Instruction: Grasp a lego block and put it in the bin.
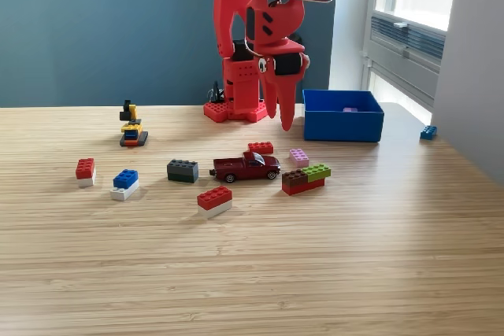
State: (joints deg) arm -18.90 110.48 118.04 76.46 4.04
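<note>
Partly hidden: arm top cropped, purple piece barely seen inside bin (343,126) right of pincer (286,120) | pincer: narrow, pointing down, empty | count: one toy car (246,167), about nine brick pieces on surface (252,273) before pincer

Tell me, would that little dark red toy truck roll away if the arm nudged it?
Probably. The toy truck sits on wheels on the smooth wooden table, so an end-on push would likely send it rolling. A sideways push would more likely slide or tip it. It looks rigid and small, so probably light.
</note>
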